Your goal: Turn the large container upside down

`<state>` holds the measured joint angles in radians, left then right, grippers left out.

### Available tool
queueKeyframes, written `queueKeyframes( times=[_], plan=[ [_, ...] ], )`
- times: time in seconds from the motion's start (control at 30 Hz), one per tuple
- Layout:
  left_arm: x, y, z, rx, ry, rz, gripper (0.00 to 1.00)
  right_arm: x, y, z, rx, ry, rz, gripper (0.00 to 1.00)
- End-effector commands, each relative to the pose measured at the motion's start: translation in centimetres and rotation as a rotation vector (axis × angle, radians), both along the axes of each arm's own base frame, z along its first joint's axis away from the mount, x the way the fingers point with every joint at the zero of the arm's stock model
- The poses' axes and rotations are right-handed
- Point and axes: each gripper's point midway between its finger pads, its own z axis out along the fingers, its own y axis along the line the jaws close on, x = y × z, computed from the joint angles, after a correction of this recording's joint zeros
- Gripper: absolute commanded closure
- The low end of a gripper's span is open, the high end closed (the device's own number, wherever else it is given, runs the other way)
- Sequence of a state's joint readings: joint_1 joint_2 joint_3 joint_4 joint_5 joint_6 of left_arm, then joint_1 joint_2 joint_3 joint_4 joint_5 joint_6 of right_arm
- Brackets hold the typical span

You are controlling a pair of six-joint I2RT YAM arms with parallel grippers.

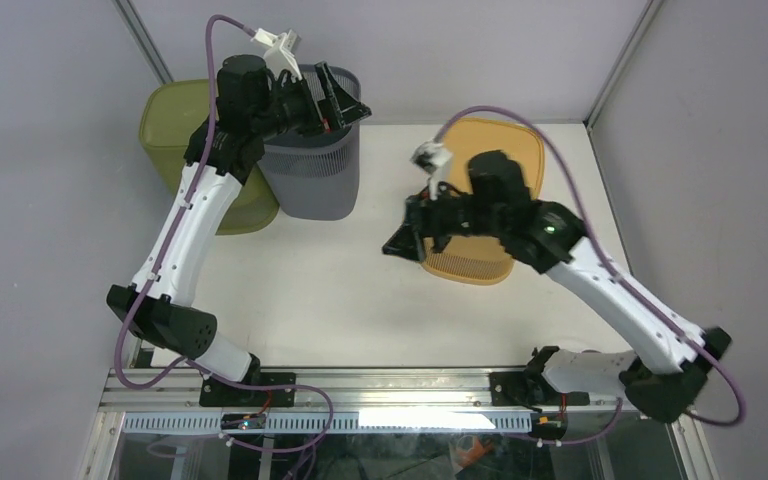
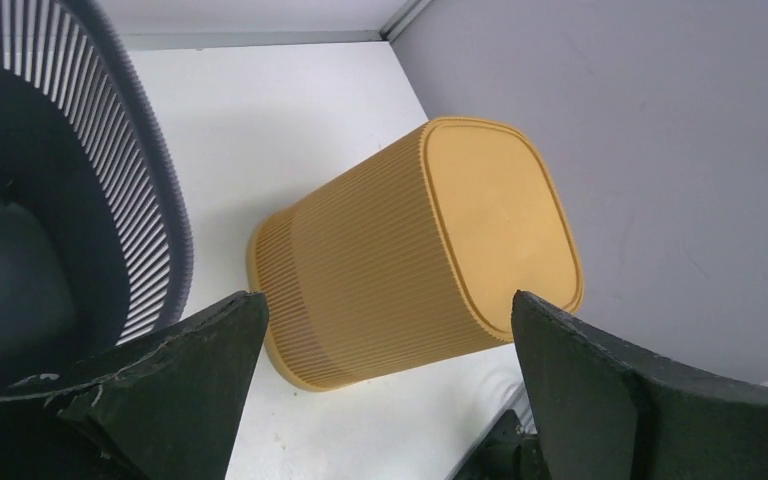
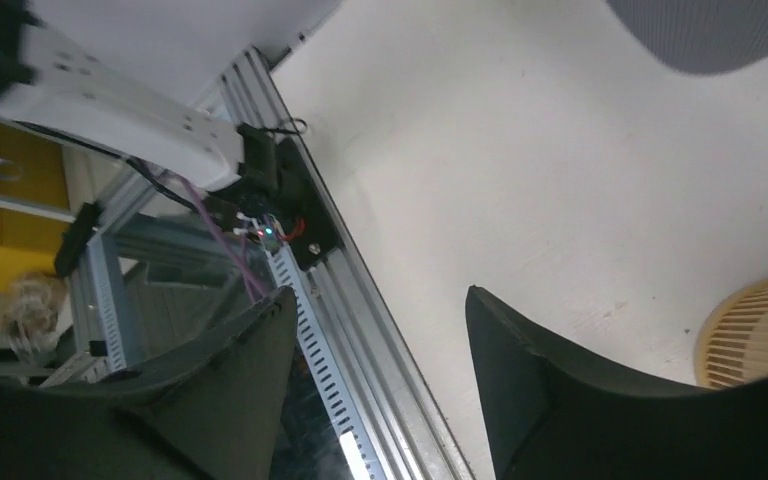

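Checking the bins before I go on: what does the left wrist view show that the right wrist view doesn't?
Left wrist only: the orange container's whole ribbed wall and closed base, mouth down, and the open left gripper. Right wrist only: the left arm's base. Both: white table, grey basket, part of the orange container.

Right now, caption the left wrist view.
Open left gripper frames the orange container standing upside down on the table, grey basket beside it.
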<state>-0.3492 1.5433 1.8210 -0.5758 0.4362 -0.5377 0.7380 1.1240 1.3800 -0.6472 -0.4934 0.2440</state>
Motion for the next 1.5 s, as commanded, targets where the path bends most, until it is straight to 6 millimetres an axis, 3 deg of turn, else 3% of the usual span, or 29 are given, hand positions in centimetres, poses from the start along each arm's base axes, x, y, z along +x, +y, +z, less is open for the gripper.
queueKeyframes(
  times=[0.0,0.13,0.3,0.6,0.7,0.83,0.97,1.07,1.27,1.37,1.47],
  plan=[
    [-1.2,1.5,2.6,0.030,-0.083,0.040,0.02,3.5,3.0,-4.7,-0.171,0.005,-0.131,0.34],
    [-1.3,1.9,2.5,0.041,-0.087,0.053,0.02,6.3,2.0,-8.9,-0.325,0.032,-0.270,0.32],
    [-1.3,1.9,1.9,0.057,-0.082,0.048,0.01,10.7,-3.4,-11.4,-0.472,0.017,-0.485,0.29],
    [-1.7,1.6,1.0,0.064,-0.067,0.019,0.01,22.5,-15.4,-11.8,-0.498,0.025,-0.878,0.28],
    [-1.9,1.9,1.0,0.075,-0.077,0.027,0.01,24.4,-16.8,-11.9,-0.514,0.038,-0.921,0.27],
    [-2.0,2.5,1.1,0.098,-0.090,0.050,0.01,23.9,-16.4,-10.4,-0.472,0.042,-0.923,0.27],
    [-1.7,2.8,0.6,0.116,-0.090,0.065,0.01,20.8,-15.9,-9.3,-0.409,0.028,-0.900,0.27],
    [-1.5,2.8,0.4,0.127,-0.092,0.070,0.01,17.8,-16.8,-9.7,-0.401,0.041,-0.917,0.27],
    [-1.1,2.7,-0.1,0.137,-0.085,0.066,0.01,12.7,-19.8,-13.0,-0.440,0.097,-0.991,0.26],
    [-0.8,2.6,-0.5,0.140,-0.075,0.068,0.01,13.1,-21.5,-14.8,-0.453,0.134,-1.038,0.25],
    [-0.6,2.7,-0.6,0.148,-0.077,0.080,0.01,16.1,-23.5,-14.8,-0.421,0.139,-1.086,0.25]
  ],
)
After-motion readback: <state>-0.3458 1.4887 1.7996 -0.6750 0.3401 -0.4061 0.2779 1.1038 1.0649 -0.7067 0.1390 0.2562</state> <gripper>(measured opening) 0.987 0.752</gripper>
